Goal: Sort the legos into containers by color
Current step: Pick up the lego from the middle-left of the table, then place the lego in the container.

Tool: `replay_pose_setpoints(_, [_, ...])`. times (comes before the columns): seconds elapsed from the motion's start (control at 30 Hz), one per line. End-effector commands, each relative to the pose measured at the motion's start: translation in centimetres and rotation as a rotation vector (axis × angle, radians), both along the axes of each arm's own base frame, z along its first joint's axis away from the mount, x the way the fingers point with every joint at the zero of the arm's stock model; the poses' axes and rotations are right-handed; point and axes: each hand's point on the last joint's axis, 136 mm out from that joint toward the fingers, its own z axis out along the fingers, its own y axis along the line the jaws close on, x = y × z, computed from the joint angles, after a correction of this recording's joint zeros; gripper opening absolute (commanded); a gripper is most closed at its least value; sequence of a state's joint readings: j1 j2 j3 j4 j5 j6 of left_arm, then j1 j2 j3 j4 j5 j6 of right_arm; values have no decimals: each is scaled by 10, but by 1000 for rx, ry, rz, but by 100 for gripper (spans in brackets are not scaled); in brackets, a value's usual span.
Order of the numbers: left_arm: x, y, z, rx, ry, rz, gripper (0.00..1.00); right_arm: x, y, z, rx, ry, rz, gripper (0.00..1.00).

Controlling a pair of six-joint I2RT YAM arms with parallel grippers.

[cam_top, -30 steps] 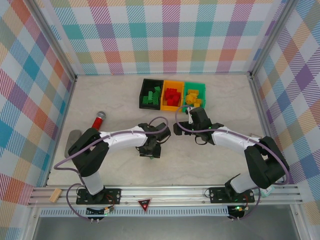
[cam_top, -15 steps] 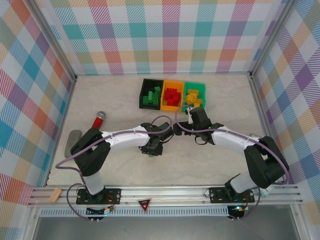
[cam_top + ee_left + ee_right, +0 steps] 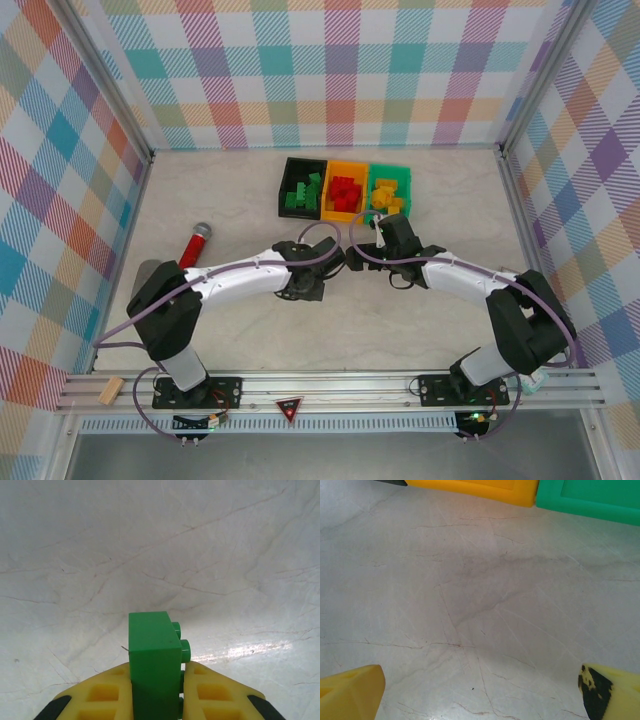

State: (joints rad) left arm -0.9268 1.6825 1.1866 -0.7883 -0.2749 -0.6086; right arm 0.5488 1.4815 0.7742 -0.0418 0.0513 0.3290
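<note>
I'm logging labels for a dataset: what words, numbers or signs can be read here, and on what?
No readable text anywhere.
On the front rail, a red triangle sticker: its mark is too small to read.
The green brick and the bins: no print seen.

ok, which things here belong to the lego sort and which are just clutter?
Job: green studded plastic brick, in left claw; black plastic bin; orange bin; green bin; sorted bricks inside.
Clutter: red-and-grey microphone-like stick; grey cylinder; small wooden block.
</note>
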Motion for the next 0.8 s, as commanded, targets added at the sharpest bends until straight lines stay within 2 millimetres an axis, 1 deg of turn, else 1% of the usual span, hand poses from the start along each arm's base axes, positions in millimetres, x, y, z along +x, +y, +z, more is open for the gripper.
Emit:
replay_pose_setpoints(0.0, [18, -1, 32, -5, -91, -14, 6, 4, 4, 9, 27, -9, -2, 99])
replay_pose_setpoints(0.17, [44, -3, 57, -18, -155, -29, 6, 3, 4, 10, 36, -12, -2, 99])
replay_pose_setpoints(0.33, [74, 3, 75, -67, -191, -18, 6, 4, 4, 9, 29, -10, -4, 99])
replay_pose_setpoints(0.4, [92, 7, 84, -81, -212, -10, 6, 4, 3, 9, 28, -13, -5, 99])
replay_pose_setpoints(0.53, [136, 14, 104, -107, -265, 14, 6, 4, 2, 9, 26, -14, -6, 99])
replay_pose_setpoints(0.63, [165, 11, 116, -147, -292, 22, 6, 4, 2, 9, 21, -15, -7, 99])
replay_pose_setpoints(0.7, [184, 6, 121, -152, -330, 13, 9, 4, 2, 10, 21, -16, -7, 99])
replay_pose_setpoints(0.77, [202, 5, 125, -166, -345, 21, 9, 4, 1, 10, 18, -17, -10, 99])
